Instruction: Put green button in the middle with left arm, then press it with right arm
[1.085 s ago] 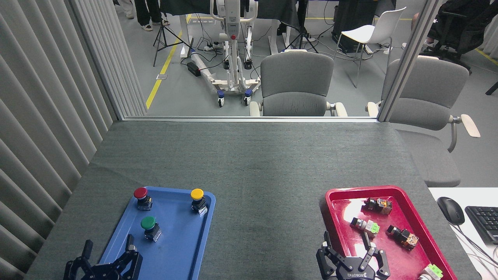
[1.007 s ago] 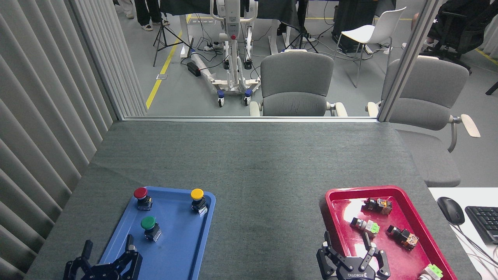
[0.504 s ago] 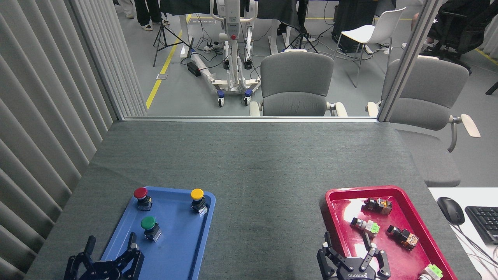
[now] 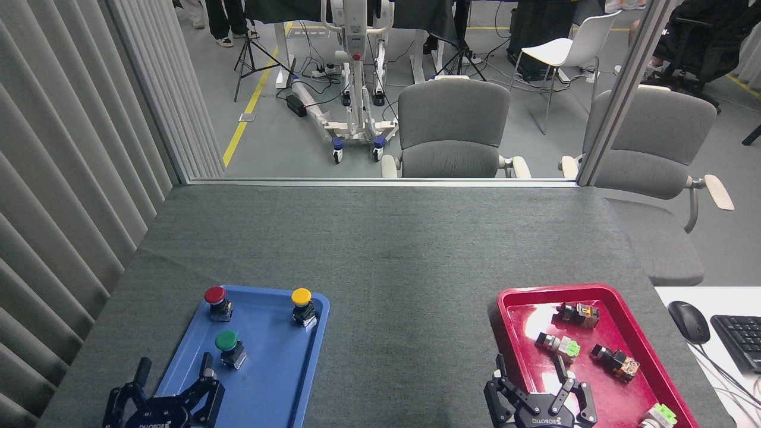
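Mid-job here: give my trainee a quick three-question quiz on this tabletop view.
1. True or false: the green button stands on the blue tray.
2. How many buttons are on that tray?
3. Which gripper is nearest the green button: A) left gripper B) right gripper?

Key: 1 true. 2 three: red button, yellow button, green. 3 A, open, just short of it.

Your left gripper (image 4: 172, 380) and right gripper (image 4: 529, 371) both sit low at the near edge, jaws spread, holding nothing.
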Robot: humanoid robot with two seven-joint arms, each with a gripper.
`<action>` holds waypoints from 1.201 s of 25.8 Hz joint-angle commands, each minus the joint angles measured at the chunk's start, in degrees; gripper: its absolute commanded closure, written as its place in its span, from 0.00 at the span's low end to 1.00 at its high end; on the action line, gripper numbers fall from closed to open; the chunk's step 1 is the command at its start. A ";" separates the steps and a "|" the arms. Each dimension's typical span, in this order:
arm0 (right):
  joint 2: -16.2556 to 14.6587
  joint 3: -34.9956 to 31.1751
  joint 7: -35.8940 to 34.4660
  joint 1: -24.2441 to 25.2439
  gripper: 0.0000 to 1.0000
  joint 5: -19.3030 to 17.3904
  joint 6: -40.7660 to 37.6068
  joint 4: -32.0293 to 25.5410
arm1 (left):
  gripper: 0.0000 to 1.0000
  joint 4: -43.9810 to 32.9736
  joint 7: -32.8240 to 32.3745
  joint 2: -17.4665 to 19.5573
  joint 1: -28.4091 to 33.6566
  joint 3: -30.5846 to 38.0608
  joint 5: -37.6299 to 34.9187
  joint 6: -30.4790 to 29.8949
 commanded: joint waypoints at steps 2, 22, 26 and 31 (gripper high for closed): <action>0.03 0.00 -0.01 0.02 0.00 -0.02 0.01 -0.01 | 0.00 0.08 -0.11 0.48 0.01 -0.03 0.07 0.01; -0.06 0.00 -0.01 0.02 0.01 0.06 0.19 -0.01 | 0.00 9.04 -0.20 3.11 -2.71 -0.03 0.16 -2.98; -0.06 0.00 -0.01 0.02 0.01 0.06 0.19 -0.01 | 0.00 3.69 0.41 2.15 -1.92 -0.03 0.07 -3.16; -0.06 0.00 -0.01 0.02 0.00 0.06 0.27 -0.01 | 0.00 -0.89 0.41 1.18 -0.43 0.06 0.07 -3.07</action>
